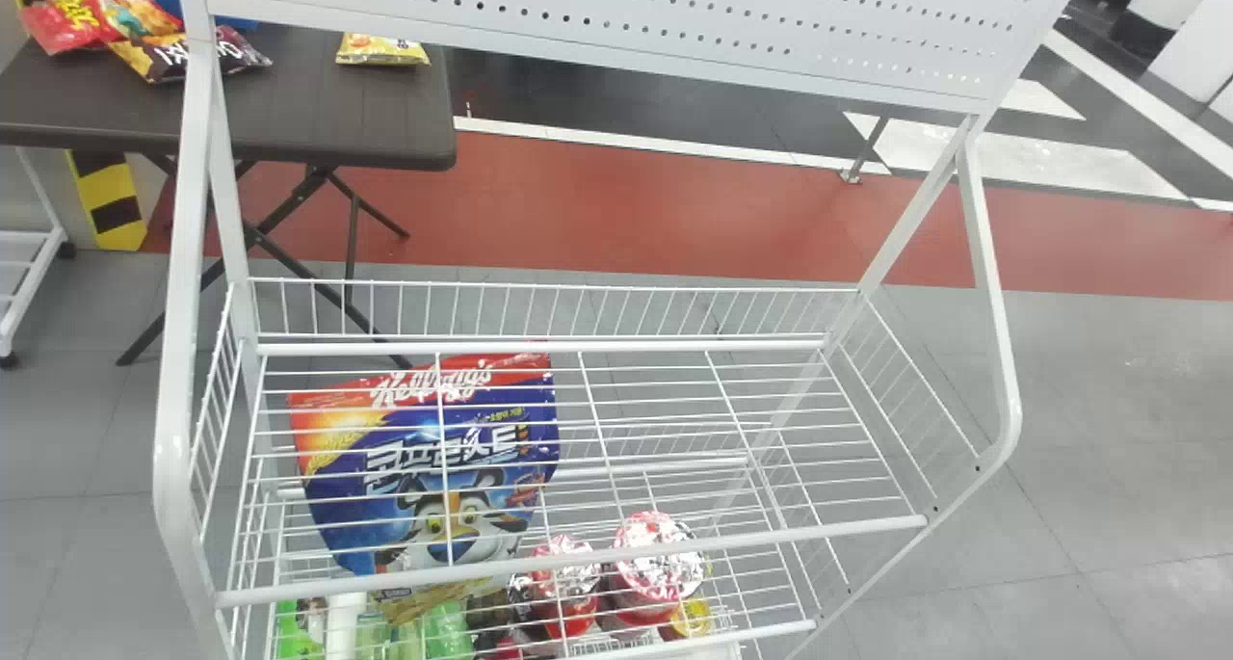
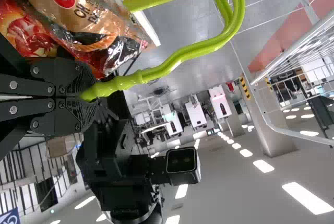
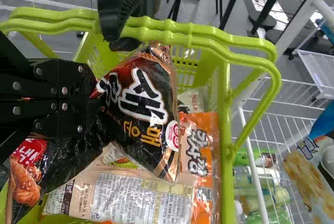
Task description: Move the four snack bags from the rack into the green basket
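So the left gripper [image 2: 87, 94] is basically the basket holder here. Its fingers are pressed together around the green handle [image 2: 156, 69], which makes sense to me: a carried basket would tip or swing if nobody kept hold of it while bags go in.

The right gripper [image 3: 93, 96] is pinching a black snack bag [image 3: 143, 104] over the green basket [image 3: 226, 182]. The fingers have a bunched-up bit of wrapper, with the printed face hanging loose beside them. Decent grip for a puffy bag imo, since you get hold of film without crushing what's inside. There's a red-printed bit of wrapper [image 3: 27, 169] on the other side of the fingers; it's half cut off there, so it might be the same bag folded over or a second one, can't say for sure.

Below that, a pale labelled pack [image 3: 130, 195] and orange packaging [image 3: 201, 161] lie inside the basket, so I'd call this the drop-off step. Next I'd just lower and let go, aiming inside the rim so the bag doesn't snag on the handles.

The basket is right next to the white wire rack [image 1: 578, 564], probably to keep the carry short. A big blue cereal bag [image 1: 424, 467] sits in the rack under the top shelf.
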